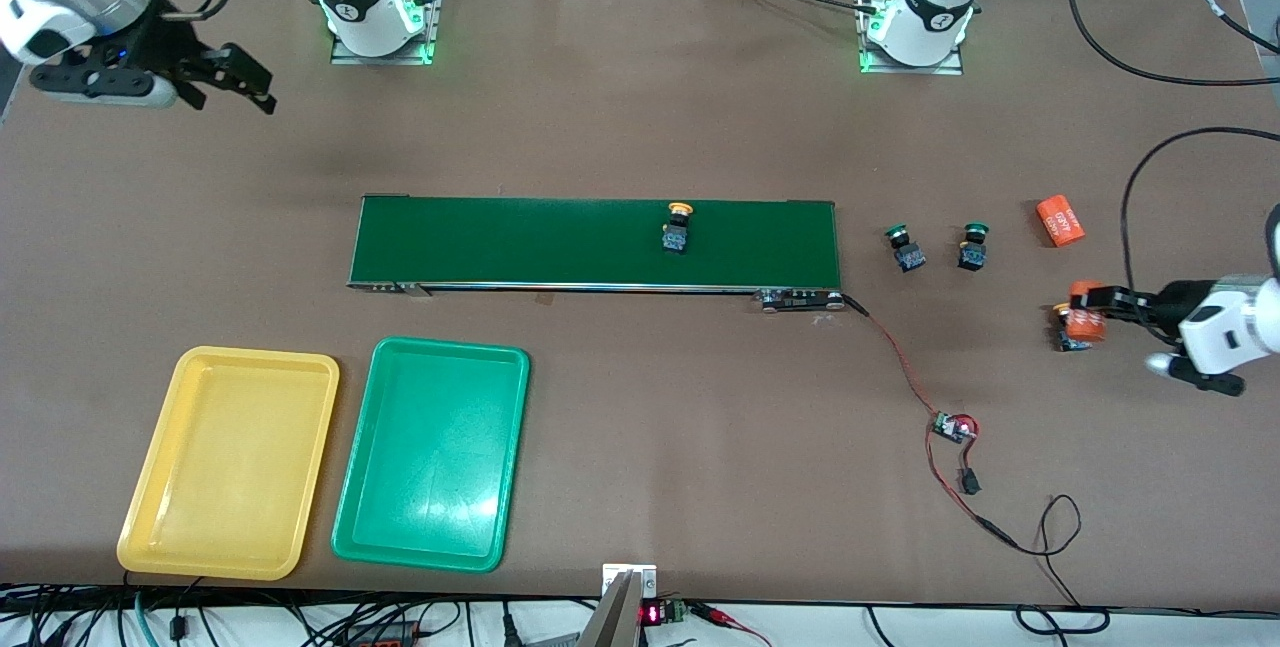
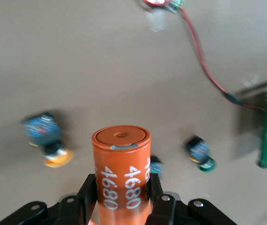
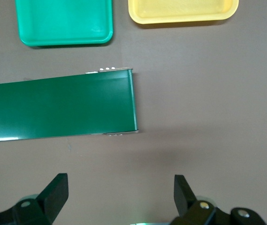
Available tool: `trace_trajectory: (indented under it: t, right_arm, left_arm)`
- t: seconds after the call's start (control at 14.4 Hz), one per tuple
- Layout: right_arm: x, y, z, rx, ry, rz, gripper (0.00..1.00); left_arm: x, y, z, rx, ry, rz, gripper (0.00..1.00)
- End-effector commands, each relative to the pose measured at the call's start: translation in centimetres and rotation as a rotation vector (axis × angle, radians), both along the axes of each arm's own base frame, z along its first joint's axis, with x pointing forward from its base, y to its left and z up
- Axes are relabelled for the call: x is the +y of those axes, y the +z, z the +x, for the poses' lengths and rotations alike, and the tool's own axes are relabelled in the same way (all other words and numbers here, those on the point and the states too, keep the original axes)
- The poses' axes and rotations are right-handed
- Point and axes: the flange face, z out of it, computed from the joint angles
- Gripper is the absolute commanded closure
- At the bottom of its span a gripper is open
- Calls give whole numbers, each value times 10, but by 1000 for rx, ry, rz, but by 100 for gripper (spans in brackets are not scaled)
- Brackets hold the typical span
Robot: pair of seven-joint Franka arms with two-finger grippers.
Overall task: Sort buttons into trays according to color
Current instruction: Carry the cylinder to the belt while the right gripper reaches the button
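Two trays, yellow and green, lie side by side nearest the front camera toward the right arm's end of the table, both holding no buttons. Toward the left arm's end, the left gripper is clenched on an orange cell printed "4680", not a button, carried over a yellow button that lies on the table just beneath it. Farther back, a second yellow button lies on its side on the green belt, while two green buttons rest near each other on the bare table off the belt's end, with a second cell past them. Over the table's corner at the right arm's end, the right gripper moves with fingers spread and nothing between them. The buttons look light, rigid and likely to roll on their round caps; the squarish black body seems the surest place to pinch.
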Motion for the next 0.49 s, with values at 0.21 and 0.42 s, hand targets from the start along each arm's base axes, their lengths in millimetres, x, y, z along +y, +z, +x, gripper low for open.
trace_trajectory:
  t: [0.21,0.42]
  right_arm:
    - [88,-32,8,-55,23,-54,0]
    - [85,-42,26,-29,0,-8,0]
  left_arm:
    - [-136,23,-5,14,-347,-113,86]
    - [-206,14,-12,-1,-621,-157,86]
